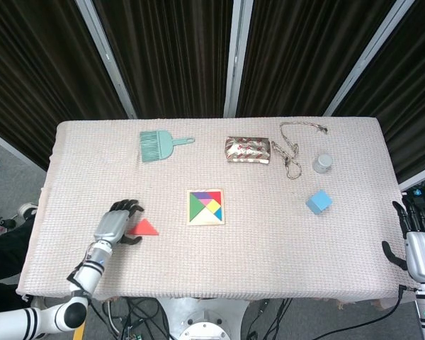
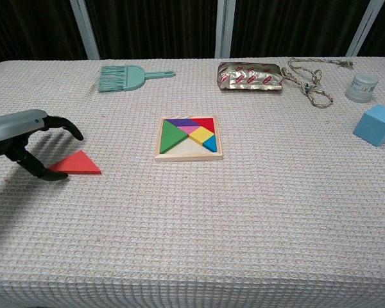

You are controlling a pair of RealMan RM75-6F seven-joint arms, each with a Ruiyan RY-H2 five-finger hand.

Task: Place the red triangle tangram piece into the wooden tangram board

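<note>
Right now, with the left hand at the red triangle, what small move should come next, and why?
Probably close the left hand on the red triangle. Its fingers arch over the piece's left end and the thumb lies at that corner, but the triangle is flat on the cloth, not lifted. The wooden tangram board shows a bare slot waiting.
</note>
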